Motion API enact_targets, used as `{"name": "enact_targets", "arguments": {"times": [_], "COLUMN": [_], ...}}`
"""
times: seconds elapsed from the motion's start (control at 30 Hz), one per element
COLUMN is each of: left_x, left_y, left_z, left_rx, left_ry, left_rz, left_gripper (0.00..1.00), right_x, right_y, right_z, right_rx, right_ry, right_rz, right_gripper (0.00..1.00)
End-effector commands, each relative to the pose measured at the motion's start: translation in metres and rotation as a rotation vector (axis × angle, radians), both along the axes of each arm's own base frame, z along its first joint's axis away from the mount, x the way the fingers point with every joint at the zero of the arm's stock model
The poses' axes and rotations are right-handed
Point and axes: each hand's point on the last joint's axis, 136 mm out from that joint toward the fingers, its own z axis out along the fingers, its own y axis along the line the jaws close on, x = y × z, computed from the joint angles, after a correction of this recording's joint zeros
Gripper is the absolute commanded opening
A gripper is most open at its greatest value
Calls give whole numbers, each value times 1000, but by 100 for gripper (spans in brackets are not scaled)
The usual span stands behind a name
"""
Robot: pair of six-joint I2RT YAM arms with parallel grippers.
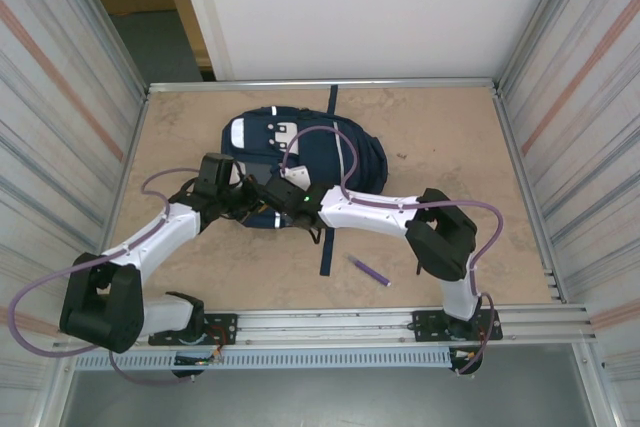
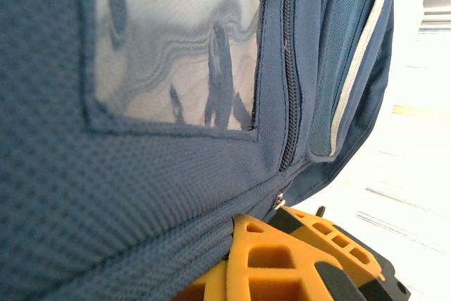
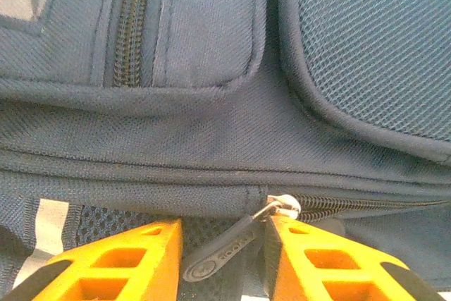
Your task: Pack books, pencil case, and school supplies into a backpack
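At backpack (image 3: 211, 125), right gripper (image 3: 222, 234) parted around zipper pull (image 3: 211, 262), lettering (image 3: 231, 250) unreadable, left gripper (image 2: 264, 218) seemingly pinching fabric (image 2: 141, 195)

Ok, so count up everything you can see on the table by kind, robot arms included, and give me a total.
Backpack: 1
Purple pen: 1
Small thin dark object: 1
Robot arms: 2, the left arm and the right arm
Total: 5

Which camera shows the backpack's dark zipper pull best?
The right wrist view: the zipper pull lies close up between the right fingers. The top view has the backpack whole, the pull too small to tell; the left wrist view gives a zipper track.
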Motion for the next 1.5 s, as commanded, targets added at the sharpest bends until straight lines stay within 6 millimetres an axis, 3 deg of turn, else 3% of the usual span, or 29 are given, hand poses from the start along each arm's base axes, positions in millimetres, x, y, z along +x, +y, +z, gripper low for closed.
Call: {"name": "enact_targets", "arguments": {"times": [0.0, 0.33, 0.43, 0.6, 0.73, 0.87, 1.33, 1.47], "left_x": [5, 7, 7, 6, 6, 6, 7, 6], "left_y": [-12, -13, -12, -11, -9, -8, -11, -10], "left_z": [17, 19, 21, 21, 20, 17, 18, 16], "left_rx": [-65, -70, -72, -67, -72, -68, -83, -75], "left_ry": [-46, -57, -57, -68, -65, -60, -58, -59], "left_rz": [-53, -59, -56, -63, -51, -50, -59, -64], "left_gripper": [0, 0, 0, 0, 0, 0, 0, 0], "right_x": [0, 5, 5, 8, 11, 15, 9, 3], "right_y": [2, -2, -3, -11, -22, -28, -25, -23], "right_z": [-8, -19, -21, -9, 7, 11, 7, -3], "right_rx": [-5, -22, -24, -22, -29, -23, 15, 177], "right_ry": [42, 36, 44, 12, -29, -49, 17, 200], "right_rz": [-21, -65, -73, -115, -153, -166, -142, -166], "right_gripper": [37, 41, 37, 30, 29, 28, 19, 9]}}
